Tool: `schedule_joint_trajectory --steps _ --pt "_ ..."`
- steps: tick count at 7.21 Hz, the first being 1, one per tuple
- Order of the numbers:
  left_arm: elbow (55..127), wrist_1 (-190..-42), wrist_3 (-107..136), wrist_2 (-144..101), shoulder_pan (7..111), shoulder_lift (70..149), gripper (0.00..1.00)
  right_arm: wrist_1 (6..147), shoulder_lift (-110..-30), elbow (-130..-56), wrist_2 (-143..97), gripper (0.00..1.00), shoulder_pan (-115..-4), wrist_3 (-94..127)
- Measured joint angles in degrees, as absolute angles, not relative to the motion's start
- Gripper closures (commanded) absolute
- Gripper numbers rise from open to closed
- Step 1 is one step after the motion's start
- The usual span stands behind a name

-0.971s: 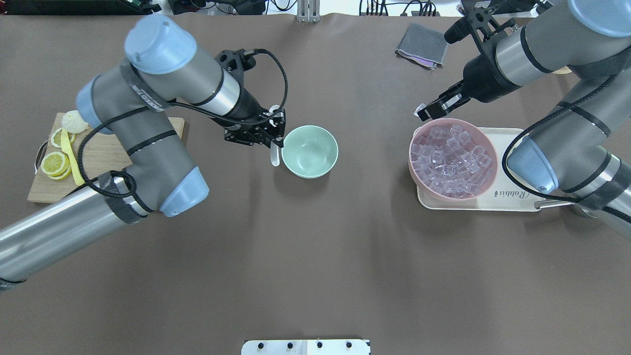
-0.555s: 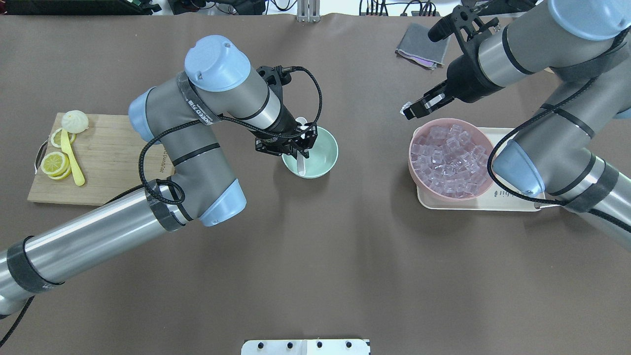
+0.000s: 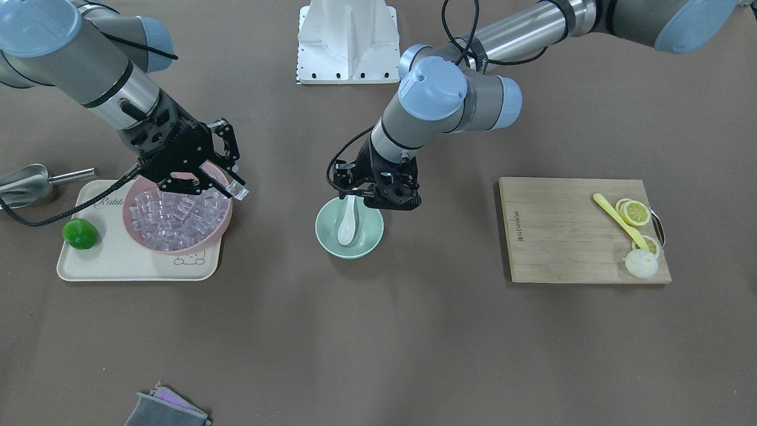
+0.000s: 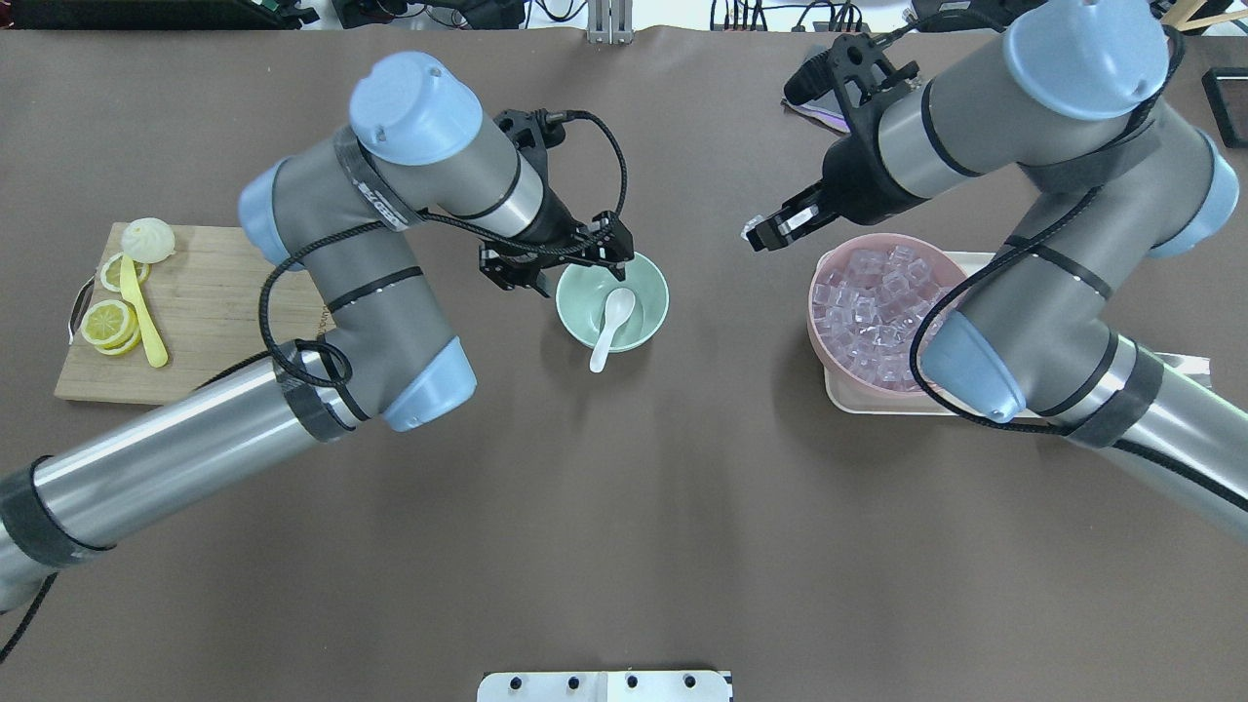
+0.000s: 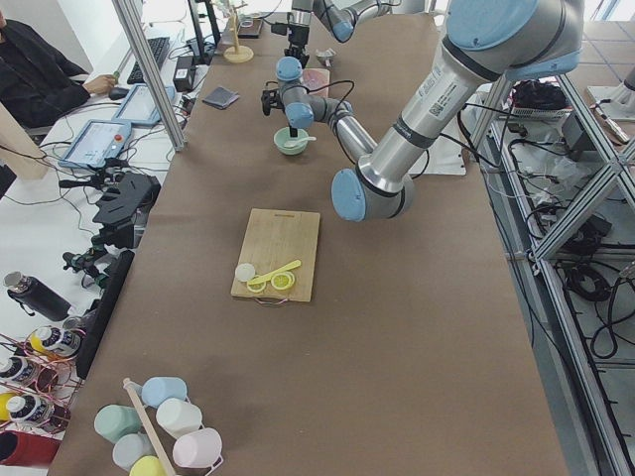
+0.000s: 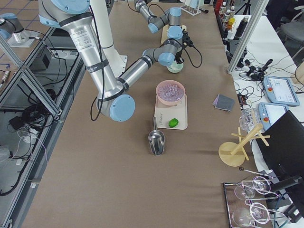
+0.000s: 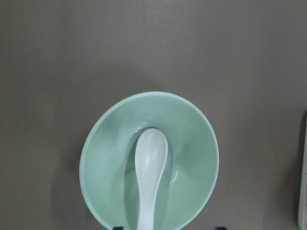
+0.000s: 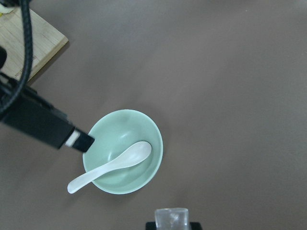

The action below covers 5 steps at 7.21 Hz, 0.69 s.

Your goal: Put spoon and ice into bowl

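Note:
The white spoon (image 4: pixel 611 322) lies in the mint-green bowl (image 4: pixel 643 283), scoop inside and handle over the near rim; it also shows in the left wrist view (image 7: pixel 149 172). My left gripper (image 4: pixel 577 265) is open and empty, just above the bowl's far-left rim. My right gripper (image 4: pixel 760 234) is shut on one clear ice cube (image 8: pixel 171 218) and holds it in the air between the green bowl and the pink bowl (image 4: pixel 821 292) of ice cubes. In the front view the cube (image 3: pixel 239 190) hangs beside the pink bowl's rim.
The pink bowl stands on a cream tray (image 3: pixel 89 266) with a green lime (image 3: pixel 80 234); a steel scoop (image 3: pixel 23 177) lies beside it. A wooden board (image 4: pixel 214 312) with lemon slices and a yellow utensil (image 4: pixel 141 312) is at the left. A grey cloth (image 3: pixel 165 411) lies at the far edge.
My left gripper carried the spoon over the green bowl, let it go and drew back to the rim. My right gripper moved left with the ice cube, away from the pink bowl.

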State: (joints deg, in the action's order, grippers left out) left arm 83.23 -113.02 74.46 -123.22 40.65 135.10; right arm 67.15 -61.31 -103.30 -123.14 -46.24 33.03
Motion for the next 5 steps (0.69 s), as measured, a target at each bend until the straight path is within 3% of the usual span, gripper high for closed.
schedule_joint_trajectory --steps 4,5 --pt "83.71 -112.78 51.85 -128.23 54.33 125.37 0.02 66.15 -55.11 -97.07 -102.39 1.0 -33.4 38.0" --pt "83.59 -112.74 50.42 -128.27 55.27 124.77 0.02 65.43 -53.9 -94.68 -99.95 0.87 -31.78 38.31"
